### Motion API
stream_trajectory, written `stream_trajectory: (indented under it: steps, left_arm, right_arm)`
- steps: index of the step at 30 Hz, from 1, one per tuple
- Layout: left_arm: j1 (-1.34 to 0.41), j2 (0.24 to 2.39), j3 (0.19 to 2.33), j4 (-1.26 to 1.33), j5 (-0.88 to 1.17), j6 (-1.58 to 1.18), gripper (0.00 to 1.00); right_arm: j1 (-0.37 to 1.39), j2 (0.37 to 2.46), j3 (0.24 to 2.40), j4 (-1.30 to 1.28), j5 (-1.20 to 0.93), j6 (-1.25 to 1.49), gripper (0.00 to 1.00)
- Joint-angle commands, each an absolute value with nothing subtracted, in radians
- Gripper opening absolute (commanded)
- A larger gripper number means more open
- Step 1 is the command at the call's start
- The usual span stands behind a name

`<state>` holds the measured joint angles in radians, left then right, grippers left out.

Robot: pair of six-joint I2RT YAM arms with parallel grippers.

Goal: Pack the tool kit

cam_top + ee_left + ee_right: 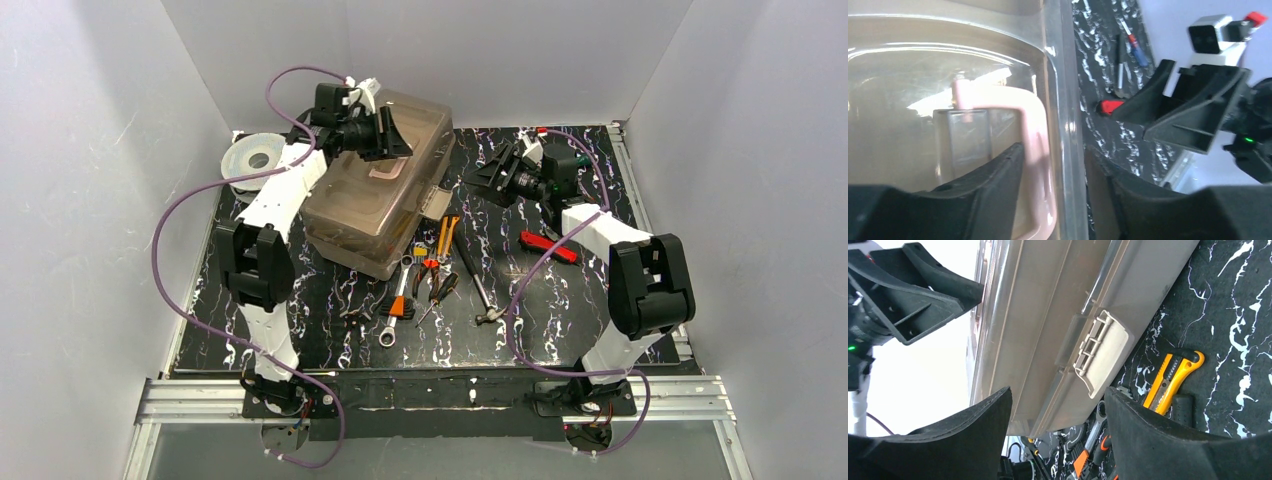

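1. Closest to the lens, note the left gripper point(1053, 150) over the toolbox point(375, 190), jaws partly apart, straddling one side bar of the cream handle point(1035, 145) and the rim of the smoky lid point(908, 75). Cannot tell whether gripping or merely bracketing.
2. Find the toolbox at the far left of the black mat point(600, 330), skewed, lid seemingly shut, with the white round spool point(255, 160) near its left end.
3. See the right gripper point(1058, 390) spread wide and empty, near the box's right end, facing the cream latch point(1100, 352).
4. Count loose tools on the mat just right of and nearer than the box: wrench point(397, 300), orange pliers point(432, 272), hammer point(475, 280), yellow utility knife point(1170, 380). Spot the red knife point(548, 245) further right, apart from the cluster.
5. Expect a stiff, hollow, bulky shell, probably light while unpacked and slick across the glossy lid. Treat lid and latch as likeliest to crack or pop under sideways load.
6. Take hold at the handle for lifting and at the latch tab for opening. Avoid pinching the smooth walls.
7. Judge the packing barely begun, with every visible tool outside and the lid to be raised first.
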<state>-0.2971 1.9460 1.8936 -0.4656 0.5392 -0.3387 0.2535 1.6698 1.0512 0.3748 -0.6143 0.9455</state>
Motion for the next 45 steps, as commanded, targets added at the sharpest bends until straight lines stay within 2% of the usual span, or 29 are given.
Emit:
stream_trajectory:
  steps: [1, 4, 6, 14, 17, 18, 23, 24, 40, 43, 45]
  left_arm:
    - [-0.240, 1.868, 1.719, -0.207, 0.896, -0.645, 0.44]
    - [-0.199, 1.855, 1.638, 0.042, 0.992, -0.829, 0.40]
    - [-0.190, 1.854, 1.631, 0.104, 1.018, -0.875, 0.39]
    - [-0.184, 1.844, 1.649, 0.149, 1.036, -0.928, 0.38]
    - [-0.180, 1.834, 1.659, 0.096, 1.019, -0.886, 0.38]
    - [-0.179, 1.831, 1.660, 0.088, 1.013, -0.882, 0.38]
    - [-0.178, 1.825, 1.673, 0.058, 1.001, -0.868, 0.38]
    - [-0.178, 1.824, 1.683, 0.042, 0.999, -0.861, 0.38]
    - [-0.147, 1.801, 1.718, -0.077, 1.005, -0.783, 0.40]
    - [-0.140, 1.790, 1.745, -0.186, 0.955, -0.698, 0.45]
    - [-0.140, 1.781, 1.776, -0.305, 0.879, -0.603, 0.53]
  right_arm:
    - [0.249, 1.678, 1.082, 0.457, -0.684, 0.980, 0.75]
    - [0.249, 1.679, 1.095, 0.447, -0.688, 0.981, 0.75]
    - [0.250, 1.682, 1.105, 0.443, -0.694, 0.984, 0.75]
    - [0.283, 1.676, 1.206, 0.339, -0.683, 0.946, 0.74]
    - [0.325, 1.684, 1.283, 0.248, -0.627, 0.916, 0.69]
    - [0.339, 1.689, 1.304, 0.225, -0.603, 0.914, 0.62]
    - [0.402, 1.750, 1.418, 0.170, -0.549, 0.945, 0.09]
    - [0.414, 1.772, 1.446, 0.153, -0.540, 0.946, 0.03]
    - [0.484, 2.055, 1.845, 0.008, -0.572, 0.945, 0.01]
    - [0.502, 2.094, 1.928, -0.053, -0.568, 0.928, 0.01]
    - [0.509, 2.115, 1.970, -0.075, -0.571, 0.920, 0.01]
